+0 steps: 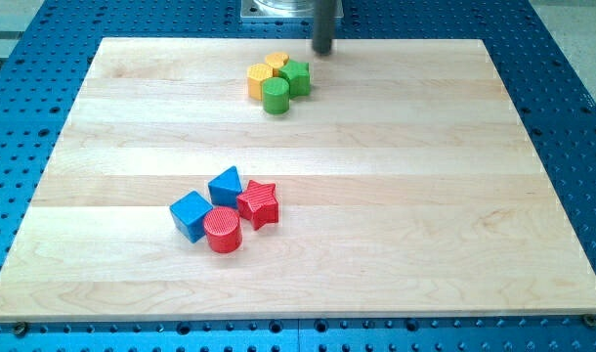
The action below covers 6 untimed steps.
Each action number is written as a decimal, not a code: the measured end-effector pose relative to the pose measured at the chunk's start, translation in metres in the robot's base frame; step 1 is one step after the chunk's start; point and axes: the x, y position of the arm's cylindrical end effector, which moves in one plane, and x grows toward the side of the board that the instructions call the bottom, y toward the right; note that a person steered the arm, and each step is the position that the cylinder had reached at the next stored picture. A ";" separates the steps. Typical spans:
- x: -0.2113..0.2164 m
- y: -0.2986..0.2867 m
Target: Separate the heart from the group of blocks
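Observation:
A group of blocks lies near the view's top centre: a yellow hexagon [260,82] on its left, a yellow heart [276,63] behind it, a green star [297,76] on the right and a green cylinder [275,96] in front. They touch one another. My tip [322,51] stands at the board's top edge, just up and to the right of the green star, a small gap away from it. The hexagon is on the far side of the group from my tip.
A second group lies left of the board's centre, toward the view's bottom: a blue cube [191,215], a blue triangle [226,186], a red star [258,203] and a red cylinder [223,230]. The wooden board [425,196] rests on a blue perforated table.

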 end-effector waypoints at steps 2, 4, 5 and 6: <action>0.074 -0.029; 0.060 -0.045; 0.063 -0.108; 0.088 -0.103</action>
